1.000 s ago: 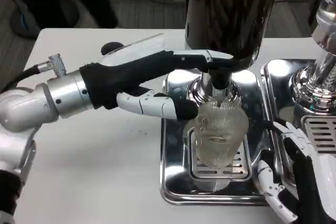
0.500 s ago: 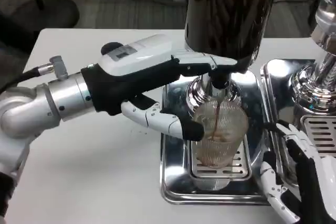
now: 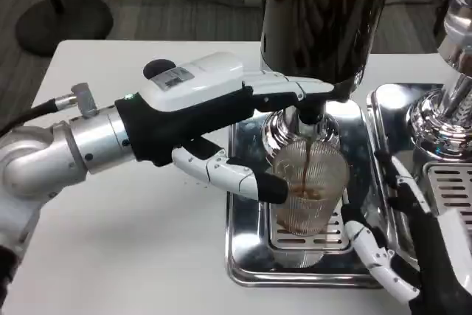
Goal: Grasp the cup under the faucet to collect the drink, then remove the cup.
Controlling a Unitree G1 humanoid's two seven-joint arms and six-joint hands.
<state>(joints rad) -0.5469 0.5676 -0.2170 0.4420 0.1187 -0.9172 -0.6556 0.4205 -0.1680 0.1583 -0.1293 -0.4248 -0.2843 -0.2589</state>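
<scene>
In the head view we see the cup standing upright at center right of the frame on the drip tray, directly beneath the faucet, with a dark stream falling into it. Our left hand reaches in from the left, upper fingers pressed at the faucet and lower fingers touching the cup's left side, grasping nothing that we can tell. Our right hand moves toward the cup at lower right, fingers spread and empty, just beside the cup, so we judge it the better placed to grasp the cup.
</scene>
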